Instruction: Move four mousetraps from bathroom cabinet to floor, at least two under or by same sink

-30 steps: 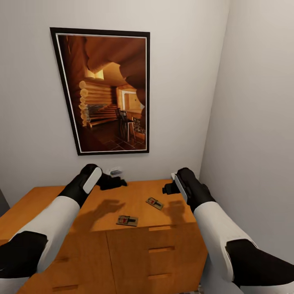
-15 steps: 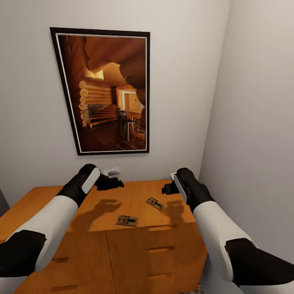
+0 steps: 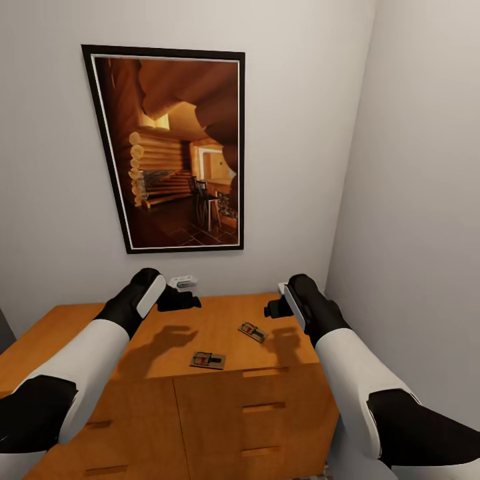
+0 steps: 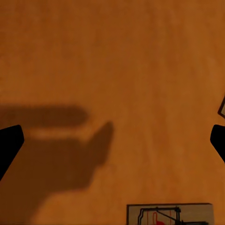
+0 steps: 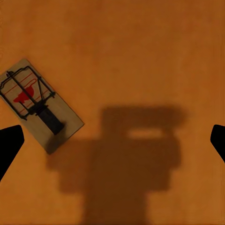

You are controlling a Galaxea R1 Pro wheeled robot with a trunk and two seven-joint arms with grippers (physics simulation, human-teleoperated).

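Two mousetraps lie flat on the top of the cabinet (image 3: 220, 320): a front mousetrap (image 3: 207, 361) near the front edge, and a rear mousetrap (image 3: 253, 331) set at an angle further back and to the right. They are apart from each other, and neither is touched by a gripper. Each is a thin rectangular tan board carrying dark wire and a red mark.

Cabinet: orange-brown wood, smooth flat top, drawer fronts (image 3: 267, 407) with slim horizontal handles on the right of the front face. All visible drawers are closed, so contents cannot be told.

Room: plain pale walls meeting in a corner behind the cabinet. A framed picture (image 3: 175, 148) with a black frame hangs above it, showing a log interior. The small white piece seen just above the cabinet top is part of the left gripper.

Left gripper (image 3: 181, 301) hovers over the rear left of the top; its wrist view shows dark fingertips (image 4: 10, 145) spread wide, holding nothing. Right gripper (image 3: 273, 309) hovers over the rear right, fingertips (image 5: 9, 147) likewise spread wide and empty above the wood surface.
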